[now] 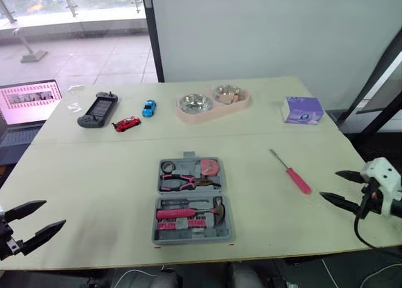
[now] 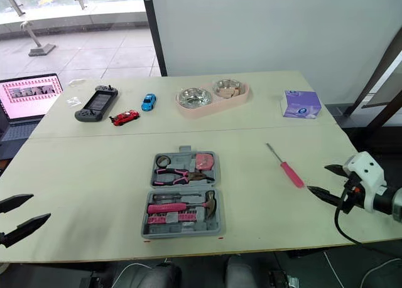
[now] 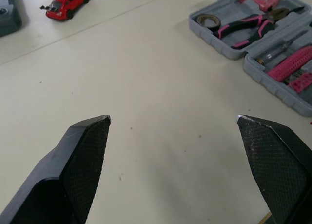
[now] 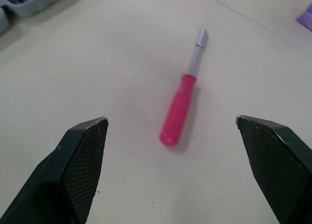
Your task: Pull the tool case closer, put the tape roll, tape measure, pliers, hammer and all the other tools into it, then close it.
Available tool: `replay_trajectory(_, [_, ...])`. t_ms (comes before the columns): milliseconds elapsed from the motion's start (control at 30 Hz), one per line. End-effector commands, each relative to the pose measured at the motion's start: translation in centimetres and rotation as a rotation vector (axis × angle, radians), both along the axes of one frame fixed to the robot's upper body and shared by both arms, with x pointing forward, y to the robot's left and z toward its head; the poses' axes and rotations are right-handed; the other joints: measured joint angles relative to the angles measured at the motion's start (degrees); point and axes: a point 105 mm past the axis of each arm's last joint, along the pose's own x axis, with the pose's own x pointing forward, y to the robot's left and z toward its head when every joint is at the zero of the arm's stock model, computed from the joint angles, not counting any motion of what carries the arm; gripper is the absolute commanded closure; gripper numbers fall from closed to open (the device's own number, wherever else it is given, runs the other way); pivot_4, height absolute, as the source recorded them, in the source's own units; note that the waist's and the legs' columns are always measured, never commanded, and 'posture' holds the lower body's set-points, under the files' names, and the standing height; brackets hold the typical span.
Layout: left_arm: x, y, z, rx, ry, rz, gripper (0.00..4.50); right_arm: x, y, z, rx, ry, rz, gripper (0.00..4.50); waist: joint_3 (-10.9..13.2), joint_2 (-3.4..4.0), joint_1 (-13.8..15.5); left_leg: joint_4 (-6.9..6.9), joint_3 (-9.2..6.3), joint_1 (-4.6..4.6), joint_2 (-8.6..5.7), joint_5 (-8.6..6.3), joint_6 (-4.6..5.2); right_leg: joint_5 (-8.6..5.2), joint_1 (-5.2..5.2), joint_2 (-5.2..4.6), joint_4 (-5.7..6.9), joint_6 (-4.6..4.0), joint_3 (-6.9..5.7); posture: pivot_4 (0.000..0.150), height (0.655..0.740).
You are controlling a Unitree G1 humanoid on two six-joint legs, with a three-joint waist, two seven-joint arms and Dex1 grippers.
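Laptop [image 1: 25, 106] is cut off at the far left edge. The tool case [image 1: 191, 194] lies open at near centre of the worktop [image 1: 94, 175]; small bits in its near half are hard to make out. Pliers [image 1: 185, 182], hammer [image 1: 188, 211], tape roll [image 1: 168, 167] and tape measure [image 1: 210, 167] sit inside. Pink screwdriver [image 1: 291, 172] lies loose to its right. Left gripper [image 1: 54, 213] and right gripper [image 1: 330, 184] both have fingers spread, empty. Far side: controller [image 1: 98, 110], toy cars [image 1: 127, 123], bowls [image 1: 212, 101], purple box [image 1: 303, 110].
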Motion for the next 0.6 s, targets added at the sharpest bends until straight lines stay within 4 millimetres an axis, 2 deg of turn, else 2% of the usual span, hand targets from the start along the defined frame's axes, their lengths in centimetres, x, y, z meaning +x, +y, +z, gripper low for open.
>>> replay_trajectory(33, [-0.9,0.5,0.2,0.021,-0.008,0.02,0.07,-0.2,-0.3,1.3,-0.023,-0.027,0.011,0.0,0.1,-0.02,0.0,0.0,0.0,-0.01,0.0,-0.01,-0.02,0.0,-0.01,0.0,-0.01,0.0,0.0,0.15,0.736])
replay_trajectory(100, [-1.0,0.6,-0.3,0.011,0.001,0.038,0.07,-0.1,0.0,1.1,-0.022,-0.025,0.015,0.0,0.1,-0.02,0.1,0.02,0.01,-0.01,0.0,-0.02,-0.03,0.0,0.0,-0.01,-0.01,0.0,0.01,0.15,0.736])
replay_trajectory(300, [-0.1,-1.0,-0.3,-0.056,0.008,-0.007,0.07,-1.2,-0.1,1.2,-0.027,0.008,0.02,0.0,0.2,-0.09,0.3,0.06,0.0,0.01,0.01,-0.02,-0.04,-0.15,0.02,-0.01,0.03,0.25,0.0,0.15,0.736])
replay_trajectory(400, [0.4,-1.3,-0.2,-0.061,0.017,-0.019,0.07,-1.3,1.1,0.5,0.032,0.058,-0.016,0.0,0.2,-0.08,0.3,0.06,0.0,0.01,0.0,-0.02,-0.04,-0.09,0.02,-0.01,0.03,0.14,0.0,0.15,0.736])
replay_trajectory(500, [0.8,-3.1,-0.2,-0.093,0.101,-0.1,0.07,-1.3,2.4,-0.4,0.034,0.109,-0.056,0.0,0.2,-0.15,0.1,0.06,-0.01,0.01,0.01,-0.02,-0.04,-0.01,0.01,0.0,0.04,0.02,0.0,0.15,0.736])
replay_trajectory(600, [1.8,-5.0,0.9,-0.123,0.086,-0.164,0.07,-0.9,3.8,-0.9,0.06,0.123,-0.12,0.0,0.2,-0.15,0.2,0.07,-0.01,0.01,0.01,-0.02,-0.04,-0.08,0.01,0.0,0.05,0.13,0.01,0.15,0.736])
